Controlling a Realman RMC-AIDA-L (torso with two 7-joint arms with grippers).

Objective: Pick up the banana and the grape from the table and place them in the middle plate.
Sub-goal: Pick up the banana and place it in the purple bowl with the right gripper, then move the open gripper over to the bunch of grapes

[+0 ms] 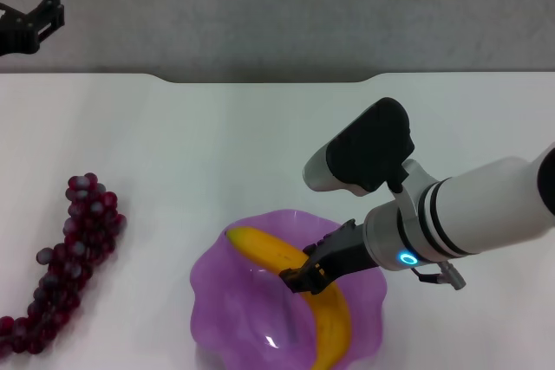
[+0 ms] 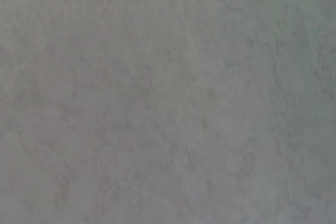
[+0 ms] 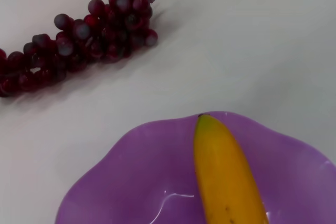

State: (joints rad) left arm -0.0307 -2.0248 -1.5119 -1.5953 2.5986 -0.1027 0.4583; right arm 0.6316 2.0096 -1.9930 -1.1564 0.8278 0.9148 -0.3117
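In the head view the right claw (image 1: 305, 276) sits over the middle plate (image 1: 227, 301) at 6 o'clock, its dark fingers closed around the banana (image 1: 276, 253), which lies in the dish. The grape (image 1: 74, 249) lies on the white tabletop (image 1: 217, 145) at 9 o'clock, well apart. The left claw (image 1: 45, 15) hangs at 10 o'clock past the far edge; whether its fingers are apart I cannot tell. The right wrist view shows the banana (image 3: 223, 171), plate (image 3: 131, 166) and grape (image 3: 89, 30) but no fingers; the left wrist view shows only grey surface.

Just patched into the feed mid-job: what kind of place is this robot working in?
Probably a lab or test bench, not a kitchen: a bare white table against a plain grey wall, holding only a purple plate, a banana under the right gripper, and grapes.
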